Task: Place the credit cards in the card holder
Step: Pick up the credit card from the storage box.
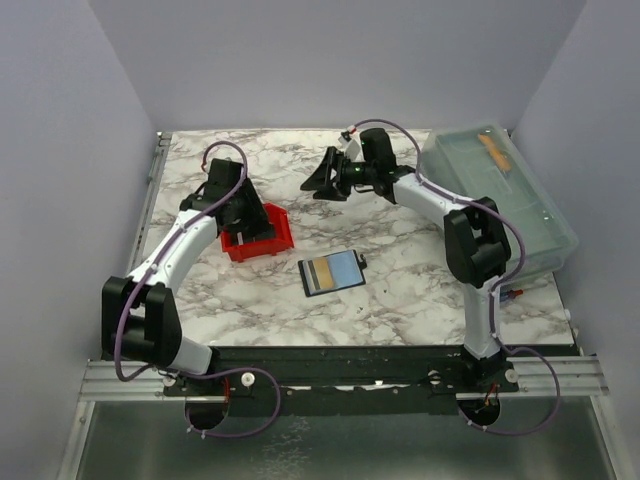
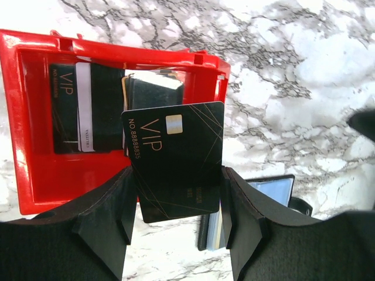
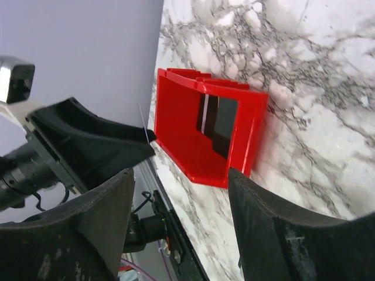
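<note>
My left gripper (image 1: 250, 222) hangs over the red tray (image 1: 262, 246), shut on a black credit card (image 2: 173, 146) marked VIP; the card's side edges sit against both fingers. More dark credit cards (image 2: 88, 108), one with a pale strip, lie in the tray. The black card holder (image 1: 306, 280) lies open on the marble in front of the tray, with a yellowish card (image 1: 322, 271) and a light blue card (image 1: 346, 266) in it. Its edge (image 2: 203, 231) shows just behind the held card. My right gripper (image 1: 322, 185) is in the air behind the holder, open and with nothing between its fingers.
A large translucent grey-blue lidded box (image 1: 500, 190) stands along the right edge of the table. The right wrist view looks sideways at the red tray (image 3: 187, 129) and at the left arm's black gripper (image 3: 88, 146). Grey walls close in the back and both sides.
</note>
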Available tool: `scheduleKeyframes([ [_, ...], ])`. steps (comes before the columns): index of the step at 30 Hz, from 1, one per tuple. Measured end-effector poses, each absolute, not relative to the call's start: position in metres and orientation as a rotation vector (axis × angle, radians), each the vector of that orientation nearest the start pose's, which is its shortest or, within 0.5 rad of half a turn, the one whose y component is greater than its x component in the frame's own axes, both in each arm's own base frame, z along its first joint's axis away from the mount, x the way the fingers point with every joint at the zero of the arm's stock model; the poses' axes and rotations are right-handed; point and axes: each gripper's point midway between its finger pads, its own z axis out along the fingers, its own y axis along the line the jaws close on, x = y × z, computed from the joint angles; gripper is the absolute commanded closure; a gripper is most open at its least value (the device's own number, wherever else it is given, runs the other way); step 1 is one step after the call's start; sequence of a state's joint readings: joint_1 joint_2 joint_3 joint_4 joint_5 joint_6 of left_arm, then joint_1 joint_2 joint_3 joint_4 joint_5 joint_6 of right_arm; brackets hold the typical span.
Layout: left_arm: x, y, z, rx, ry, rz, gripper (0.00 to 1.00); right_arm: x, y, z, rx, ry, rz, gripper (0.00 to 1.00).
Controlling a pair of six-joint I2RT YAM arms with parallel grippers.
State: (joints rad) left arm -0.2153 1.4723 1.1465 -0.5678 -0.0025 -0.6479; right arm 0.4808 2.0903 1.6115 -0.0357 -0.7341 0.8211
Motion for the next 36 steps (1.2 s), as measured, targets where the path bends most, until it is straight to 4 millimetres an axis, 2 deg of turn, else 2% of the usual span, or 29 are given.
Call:
scheduleKeyframes([
  [3, 0.352, -0.106, 0.139, -0.491, 2.418, -0.411, 0.80, 0.422, 0.389, 0.169, -0.121, 2.295, 1.568, 0.33],
  [6, 0.344, -0.109, 0.140, -0.452, 2.399, -0.452, 0.80, 0.418, 0.409, 0.173, -0.150, 2.274, 1.628, 0.34],
  [12, 0.334, -0.115, 0.149, -0.369, 2.357, -0.519, 0.81, 0.399, 0.463, 0.188, -0.279, 2.231, 1.714, 0.38],
  [17, 0.333, -0.118, 0.160, -0.309, 2.315, -0.542, 0.81, 0.379, 0.490, 0.184, -0.348, 2.248, 1.736, 0.44],
  [22, 0.332, -0.119, 0.167, -0.276, 2.292, -0.554, 0.81, 0.370, 0.494, 0.177, -0.371, 2.274, 1.726, 0.62],
  [27, 0.329, -0.121, 0.166, -0.253, 2.302, -0.571, 0.82, 0.365, 0.493, 0.163, -0.368, 2.289, 1.734, 0.97],
  [28, 0.329, -0.122, 0.165, -0.250, 2.307, -0.574, 0.81, 0.363, 0.491, 0.158, -0.362, 2.298, 1.738, 1.00],
  [29, 0.328, -0.122, 0.164, -0.248, 2.312, -0.575, 0.78, 0.361, 0.490, 0.155, -0.352, 2.307, 1.745, 1.00],
  [30, 0.327, -0.122, 0.163, -0.246, 2.322, -0.576, 0.71, 0.360, 0.489, 0.152, -0.345, 2.314, 1.753, 1.00],
  [31, 0.325, -0.123, 0.162, -0.244, 2.329, -0.578, 0.61, 0.358, 0.488, 0.150, -0.342, 2.316, 1.760, 1.00],
  [33, 0.323, -0.123, 0.161, -0.241, 2.338, -0.590, 0.31, 0.354, 0.485, 0.149, -0.330, 2.313, 1.770, 1.00],
  [35, 0.320, -0.127, 0.160, -0.232, 2.351, -0.622, 0.20, 0.350, 0.478, 0.152, -0.323, 2.298, 1.775, 1.00],
  [36, 0.318, -0.133, 0.164, -0.200, 2.347, -0.670, 0.18, 0.346, 0.473, 0.154, -0.318, 2.291, 1.778, 1.00],
])
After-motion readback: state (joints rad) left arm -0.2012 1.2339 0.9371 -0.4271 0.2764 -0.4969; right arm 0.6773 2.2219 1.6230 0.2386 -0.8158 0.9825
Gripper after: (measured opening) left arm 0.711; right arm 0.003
